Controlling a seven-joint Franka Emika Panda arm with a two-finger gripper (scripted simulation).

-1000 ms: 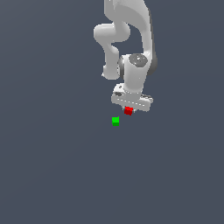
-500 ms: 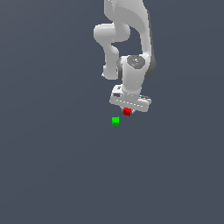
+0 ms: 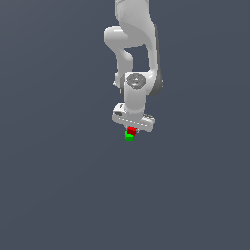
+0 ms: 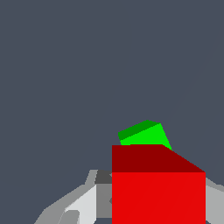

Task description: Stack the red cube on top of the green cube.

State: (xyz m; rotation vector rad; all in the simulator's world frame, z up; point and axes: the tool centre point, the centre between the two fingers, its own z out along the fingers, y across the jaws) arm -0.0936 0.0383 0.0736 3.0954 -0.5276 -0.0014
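In the exterior view we cannot make out the fingers of the gripper: the white hand covers them, and nearly the whole red cube shows under its lower edge. The green cube sits right below, too small for us to tell whether the two touch. The arm is cut off by the picture's top edge, but we see part of the base.

In the wrist view the red cube runs past the picture's edge and hides most of the green cube behind it. One finger shows only in part; the other is almost wholly hidden by the red cube.
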